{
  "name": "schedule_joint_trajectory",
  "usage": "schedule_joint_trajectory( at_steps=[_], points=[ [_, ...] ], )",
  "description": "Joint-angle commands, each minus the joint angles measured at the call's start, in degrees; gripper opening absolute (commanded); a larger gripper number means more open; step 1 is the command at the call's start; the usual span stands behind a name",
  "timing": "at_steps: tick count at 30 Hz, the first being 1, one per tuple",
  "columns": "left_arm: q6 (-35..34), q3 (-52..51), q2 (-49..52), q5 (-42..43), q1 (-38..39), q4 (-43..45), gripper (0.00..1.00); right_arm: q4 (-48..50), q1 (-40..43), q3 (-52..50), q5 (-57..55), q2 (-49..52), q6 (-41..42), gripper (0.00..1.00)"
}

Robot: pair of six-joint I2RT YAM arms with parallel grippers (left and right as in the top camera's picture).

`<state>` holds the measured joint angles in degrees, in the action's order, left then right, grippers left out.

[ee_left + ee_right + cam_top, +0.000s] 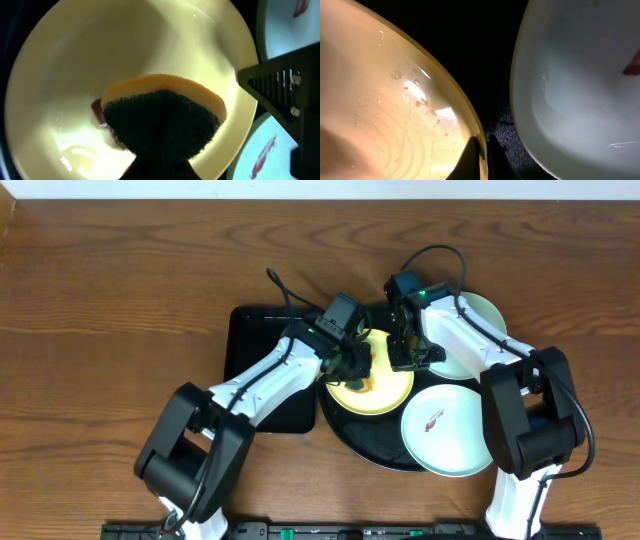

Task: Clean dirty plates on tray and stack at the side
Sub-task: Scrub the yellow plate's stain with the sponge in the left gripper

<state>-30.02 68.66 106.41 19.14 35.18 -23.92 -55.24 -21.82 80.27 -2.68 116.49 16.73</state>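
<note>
Bottom of frame, the left claw (352,362), clamped on a sponge (165,110), presses it beside the smear (97,109) on the yellow plate (100,50). The right claw (481,157) pinches that plate's rim (probably steadying it). Beyond, at the right of the tray (372,452), sit a mint plate (445,430) and a second mint plate (480,318).

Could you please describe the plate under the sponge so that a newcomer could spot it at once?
Find the large round black tray near the middle of the wooden table. Of the three small plates on it, take the leftmost, under the sponge. It is the only pale yellow plate; its neighbours are mint-white plates.
</note>
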Motion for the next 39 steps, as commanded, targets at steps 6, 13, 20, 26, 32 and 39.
schedule_joint_trajectory(
  at_steps=[6,13,20,26,32,39],
  points=[
    [1.5,0.8,0.7,-2.0,0.8,2.1,0.33,-0.3,0.1,0.2,-3.1,0.0,-0.3,0.02],
    [2.1,0.0,0.7,-2.3,0.9,2.0,0.62,-0.3,0.1,0.2,-3.1,0.0,-0.3,0.02],
    [4.8,-0.1,0.8,-2.3,2.2,1.7,0.64,-0.3,0.1,0.2,-3.1,0.0,-0.3,0.02],
    [5.1,-0.2,0.8,-14.5,5.0,-0.9,0.67,-0.5,0.1,0.2,-3.1,0.0,-0.3,0.03],
    [5.1,-0.2,0.8,-15.8,5.4,-1.3,0.67,-0.5,0.1,0.2,-3.1,0.0,-0.3,0.03],
    [4.4,-0.2,2.1,-15.8,5.4,-0.8,0.67,-0.5,0.1,0.2,-3.1,0.0,-0.3,0.03]
  ],
)
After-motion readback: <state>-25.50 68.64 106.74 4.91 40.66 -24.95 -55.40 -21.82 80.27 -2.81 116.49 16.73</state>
